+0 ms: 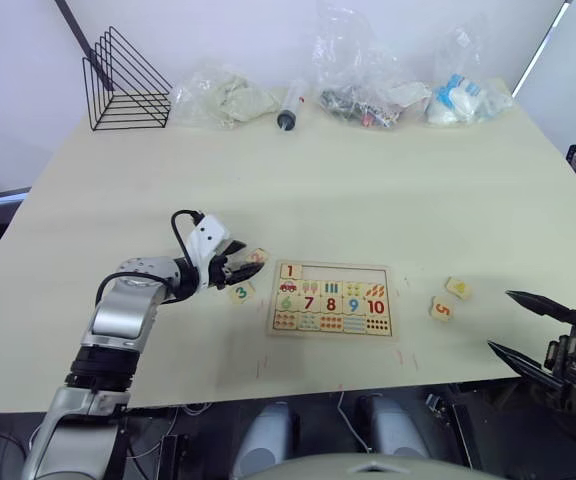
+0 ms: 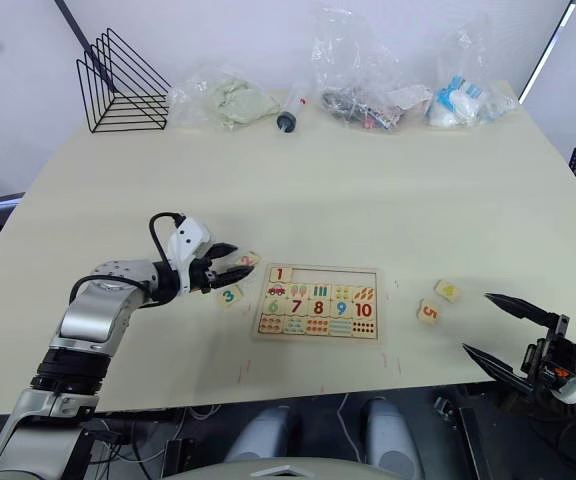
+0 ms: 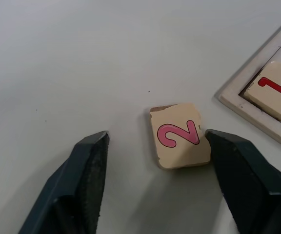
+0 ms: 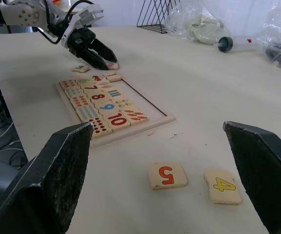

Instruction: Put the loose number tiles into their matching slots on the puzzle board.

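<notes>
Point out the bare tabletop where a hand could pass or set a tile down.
Widest free patch: mid-table, between the puzzle board and the bags along the far edge. Also bare: between the board and the 5 tile. Crowded: left of the board, where the open left end effector straddles the 2 tile beside the 3 tile.

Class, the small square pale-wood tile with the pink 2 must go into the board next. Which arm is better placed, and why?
Left. The left gripper is open, its fingers straddling the pink 2 tile beside the pale-wood puzzle board. The right gripper hangs at the table's near right edge.
</notes>
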